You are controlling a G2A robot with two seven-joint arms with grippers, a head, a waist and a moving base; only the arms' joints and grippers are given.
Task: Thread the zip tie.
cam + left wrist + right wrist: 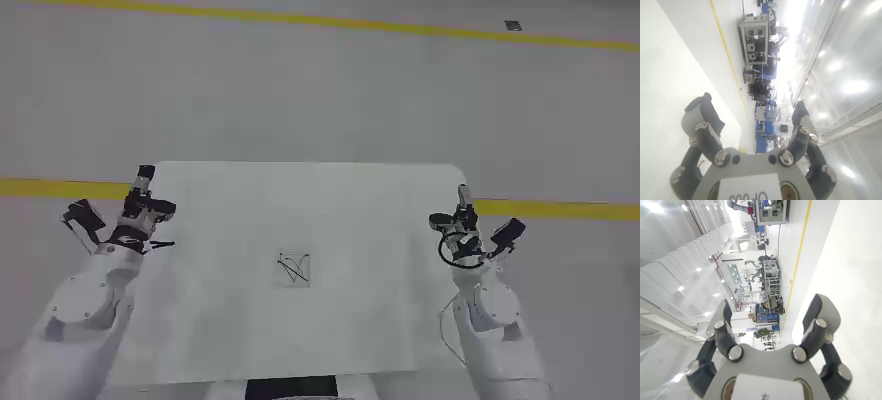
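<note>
A thin dark zip tie lies bent and crossed over itself near the middle of the white table. My left gripper is held at the table's left edge, well away from the tie; in its wrist view the left gripper stands open with nothing between its fingers. My right gripper is at the table's right edge, equally far from the tie. Its wrist view shows the right gripper open and empty, pointing out over the room.
The white table top carries the zip tie and a small pale square sheet or plate under it. Grey floor with yellow lines surrounds the table. The wrist views look out at distant racks and machines in a bright hall.
</note>
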